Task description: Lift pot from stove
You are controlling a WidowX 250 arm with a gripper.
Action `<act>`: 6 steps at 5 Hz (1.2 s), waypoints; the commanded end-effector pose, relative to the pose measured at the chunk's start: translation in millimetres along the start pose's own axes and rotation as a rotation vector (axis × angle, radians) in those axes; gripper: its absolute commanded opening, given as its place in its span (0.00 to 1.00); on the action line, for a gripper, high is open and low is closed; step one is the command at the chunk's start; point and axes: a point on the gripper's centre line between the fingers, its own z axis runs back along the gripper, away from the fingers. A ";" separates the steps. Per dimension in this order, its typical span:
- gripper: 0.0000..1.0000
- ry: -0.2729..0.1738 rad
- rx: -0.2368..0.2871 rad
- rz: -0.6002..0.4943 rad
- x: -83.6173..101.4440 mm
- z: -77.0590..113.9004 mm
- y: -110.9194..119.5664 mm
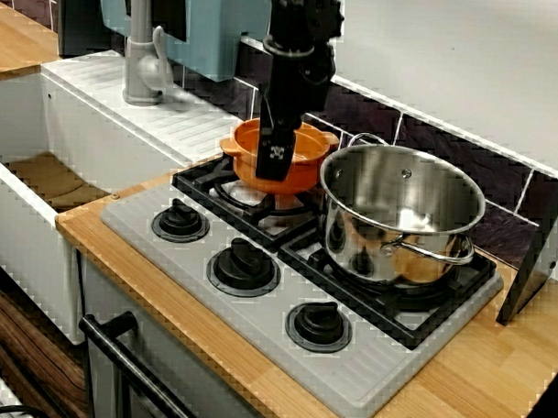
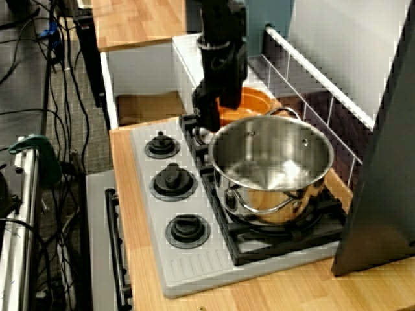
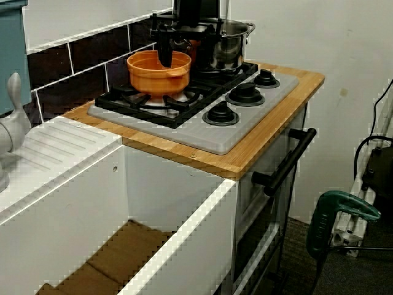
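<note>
The small orange pot (image 1: 245, 155) (image 2: 251, 103) (image 3: 156, 77) is over the stove's back-left burner grate. Whether it still touches the grate I cannot tell. My gripper (image 1: 279, 159) (image 2: 209, 120) (image 3: 166, 60) comes straight down from above. It straddles the pot's near rim, one black finger outside the wall and one inside, shut on it. The grey ribbed stove (image 1: 383, 378) (image 2: 194, 265) (image 3: 202, 138) sits in a wooden counter, with three black knobs along its front.
A larger shiny steel pot (image 1: 398, 213) (image 2: 269, 162) (image 3: 224, 46) stands on the neighbouring burner, almost touching the orange pot. A white sink (image 1: 24, 163) with a grey faucet (image 1: 142, 67) lies to the left. A dark panel (image 1: 544, 246) leans at the right.
</note>
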 end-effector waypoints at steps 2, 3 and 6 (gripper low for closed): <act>0.00 -0.005 0.017 0.017 2.6 -7.6 2.4; 0.00 -0.007 0.015 0.022 0.1 -11.5 5.9; 0.00 -0.051 -0.024 0.065 -16.7 27.6 22.4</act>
